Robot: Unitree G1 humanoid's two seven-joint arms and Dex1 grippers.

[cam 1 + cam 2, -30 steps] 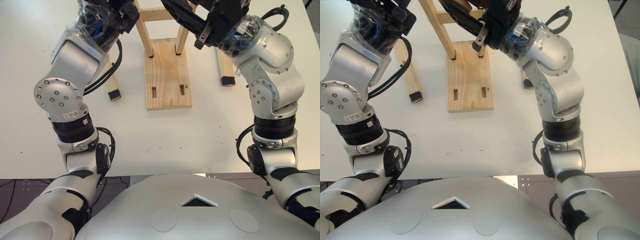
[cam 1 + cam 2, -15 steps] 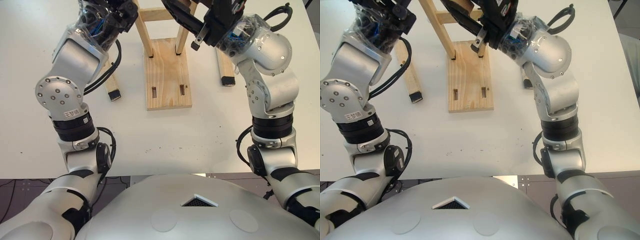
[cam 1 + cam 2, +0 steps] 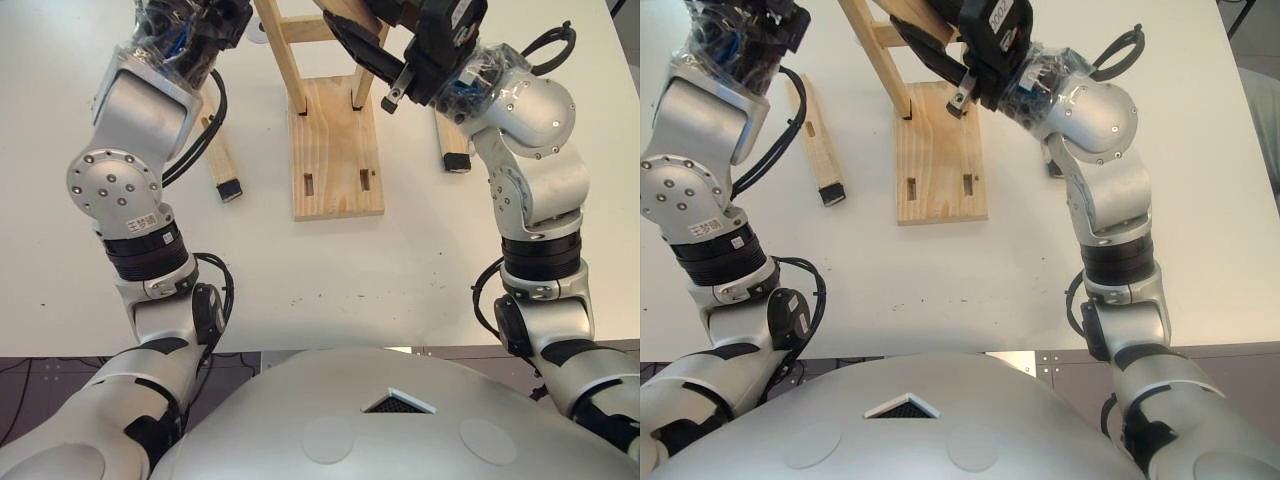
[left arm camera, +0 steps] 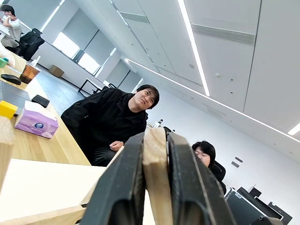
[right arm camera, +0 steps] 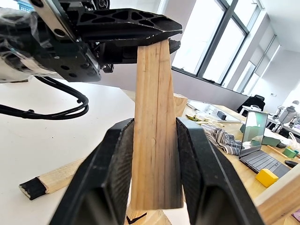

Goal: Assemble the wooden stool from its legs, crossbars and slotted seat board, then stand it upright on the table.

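Both clamped tight on one loose wooden piece [image 3: 285, 60]: left gripper [image 4: 155, 140], right gripper [image 5: 154, 124]

Tissue box [image 4: 36, 124]: I see a purple one on a wooden desk [image 4: 47, 150].
Laptop [image 5: 261, 157]: open on a far desk, yellow block [image 5: 267, 177] near it.
Ceiling: long light strips [image 4: 190, 42].

ceiling: long light strips [image 4: 191, 47] | wall: tall windows [image 5: 220, 42] | furniture: cluttered wooden desks [image 4: 51, 149]

Head stereo downward — wrists close-up.
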